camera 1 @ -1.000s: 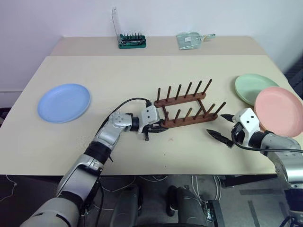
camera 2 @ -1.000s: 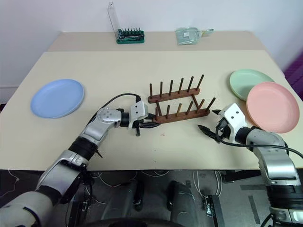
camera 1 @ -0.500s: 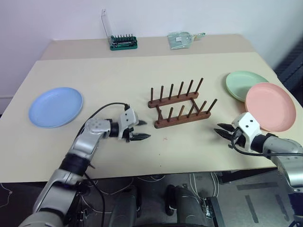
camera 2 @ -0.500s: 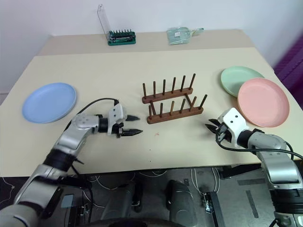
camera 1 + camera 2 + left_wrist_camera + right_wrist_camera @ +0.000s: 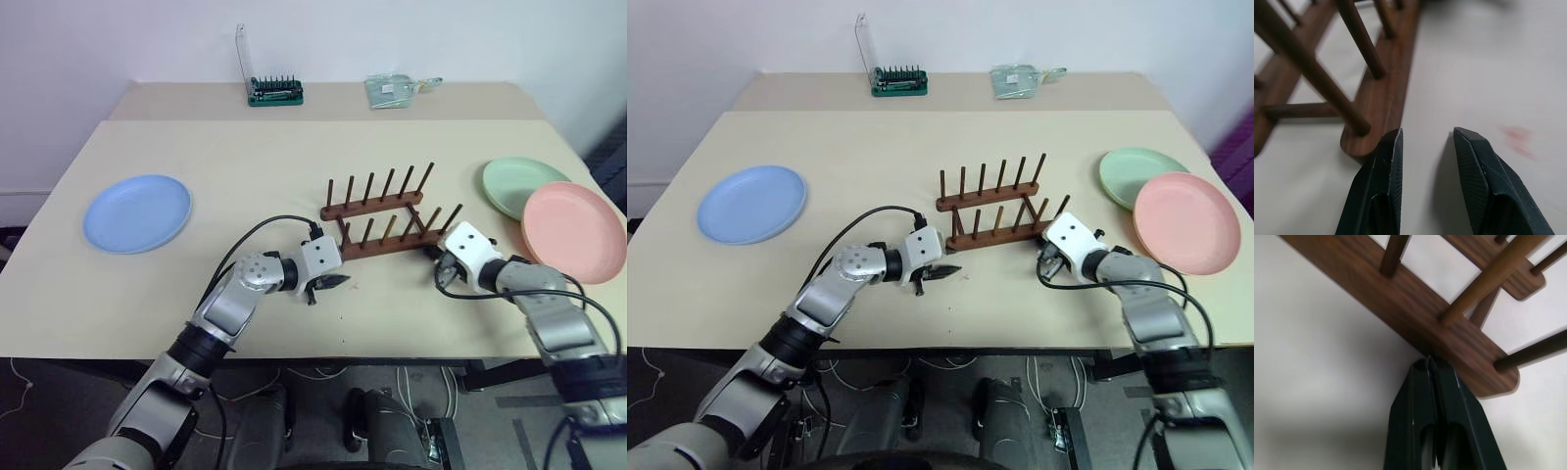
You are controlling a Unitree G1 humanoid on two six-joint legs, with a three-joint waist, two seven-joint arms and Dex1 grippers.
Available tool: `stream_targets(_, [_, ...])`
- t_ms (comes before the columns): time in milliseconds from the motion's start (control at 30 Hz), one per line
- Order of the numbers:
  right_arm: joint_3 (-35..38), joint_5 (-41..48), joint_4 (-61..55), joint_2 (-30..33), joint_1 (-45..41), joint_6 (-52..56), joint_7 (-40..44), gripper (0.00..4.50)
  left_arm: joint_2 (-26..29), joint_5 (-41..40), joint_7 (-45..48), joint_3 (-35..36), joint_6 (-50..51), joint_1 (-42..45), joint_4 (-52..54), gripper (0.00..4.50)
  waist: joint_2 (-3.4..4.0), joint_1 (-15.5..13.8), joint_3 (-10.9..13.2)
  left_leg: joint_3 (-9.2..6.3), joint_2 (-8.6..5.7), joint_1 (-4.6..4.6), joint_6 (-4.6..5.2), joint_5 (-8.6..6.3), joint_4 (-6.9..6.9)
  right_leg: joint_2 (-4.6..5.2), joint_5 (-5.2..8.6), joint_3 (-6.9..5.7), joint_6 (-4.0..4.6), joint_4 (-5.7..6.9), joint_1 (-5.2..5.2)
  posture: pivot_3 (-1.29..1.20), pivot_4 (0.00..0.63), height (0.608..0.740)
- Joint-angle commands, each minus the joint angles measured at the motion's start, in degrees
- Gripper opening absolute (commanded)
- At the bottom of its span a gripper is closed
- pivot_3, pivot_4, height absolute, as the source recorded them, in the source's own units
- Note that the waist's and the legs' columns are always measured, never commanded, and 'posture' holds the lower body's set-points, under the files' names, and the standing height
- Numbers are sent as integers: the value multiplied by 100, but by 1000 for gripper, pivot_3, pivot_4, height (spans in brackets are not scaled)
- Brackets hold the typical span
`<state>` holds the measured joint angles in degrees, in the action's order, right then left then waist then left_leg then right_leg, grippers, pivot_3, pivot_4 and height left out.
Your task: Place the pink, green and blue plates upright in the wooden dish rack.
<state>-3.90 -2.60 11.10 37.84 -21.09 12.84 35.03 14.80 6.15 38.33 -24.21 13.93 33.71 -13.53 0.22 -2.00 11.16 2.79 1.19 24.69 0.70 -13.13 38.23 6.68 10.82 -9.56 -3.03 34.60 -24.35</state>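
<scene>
1. A wooden dish rack (image 5: 384,223) stands near the middle of a beige counter (image 5: 245,157), with two rails and rows of upright pegs, all empty.
2. A blue plate (image 5: 136,212) lies flat on the counter, well to the left of the rack.
3. A green plate (image 5: 514,182) lies flat to the right of the rack. A pink plate (image 5: 574,229) lies flat just beside it, nearer the robot, and its rim overlaps the green one.
4. The left end effector (image 5: 1425,147) sits low at the left end of the rack's near rail. Its two black fingers are apart, with bare counter between them, and one fingertip (image 5: 1393,139) is just beside the rail end.
5. The right end effector (image 5: 1429,363) has its fingers pressed together, holding nothing. Its tip is against the near side of the rack's near rail, close to the right end.
6. At the far edge of the counter, beyond the rack, stand a green bit holder (image 5: 274,90) with its clear lid raised and a clear packet (image 5: 392,88).
</scene>
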Motion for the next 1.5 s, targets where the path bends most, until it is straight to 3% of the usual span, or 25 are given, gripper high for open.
stream_targets(33, [-85,-314,539,-133,-346,-238,-333,0,67,407,-786,262,104,76,-1054,1631,17,18,-21,1,37,12,0,0,-5,-29,-15,-11,-14,-51,10,0,150,730])
stream_targets(333, [-112,-522,1142,-260,-783,-723,-576,0,125,336,-893,317,-184,90,-1175,1631,13,166,-49,54,47,-22,17,11,-6,-22,-55,-10,12,-20,-1,0,150,730])
stream_targets(433, [168,-79,657,-37,-543,-512,-8,0,130,69,-657,438,-324,-87,-792,1631,14,178,-49,62,48,-20,17,11,-9,-22,-55,-3,13,-18,-10,0,150,730])
stream_targets(567, [956,550,-398,549,-5,-170,488,1694,33,-1112,304,771,-310,-566,658,1599,22,159,-42,73,48,-14,17,8,-24,-19,-54,3,14,-21,-25,0,150,730])
stream_targets(700, [1828,626,-779,1194,527,356,378,3618,176,-2056,1218,778,333,-874,1815,1599,29,52,-36,81,42,68,21,9,-3,-15,-66,8,3,-5,-100,0,150,730])
stream_targets(867, [2180,428,-780,1337,1060,637,32,3618,361,-2213,1620,583,711,-875,2047,1599,29,-16,-39,91,51,62,19,8,2,-24,-57,7,28,-17,-96,0,150,730])
stream_targets(1067, [1930,188,-252,1117,1118,771,-425,3618,336,-2035,1632,444,609,-832,1985,1599,31,-8,-38,107,53,66,20,8,0,-21,-59,12,30,-18,-106,0,150,730])
stream_targets(1167, [1743,37,-40,1042,1061,663,-569,2880,347,-2000,1602,437,616,-863,2007,1599,31,-12,-38,108,53,66,21,9,-2,-23,-60,13,29,-18,-107,0,150,730])
stream_targets(1333, [1620,-140,-20,1063,1040,531,-762,335,388,-1956,1590,417,591,-985,2066,1599,31,-13,-38,112,53,64,22,9,2,-22,-60,17,28,-16,-106,0,150,730])
stream_targets(1367, [1623,-159,-9,1070,1039,506,-798,22,384,-1949,1592,403,597,-995,2070,1599,30,-13,-39,112,53,64,22,9,1,-22,-60,17,28,-16,-106,0,150,730])
stream_targets(1500, [1652,-380,-158,1193,1148,420,-1020,22,390,-1880,1637,327,541,-991,2035,1599,30,-24,-38,112,52,65,22,9,1,-22,-60,18,28,-17,-106,0,150,730])
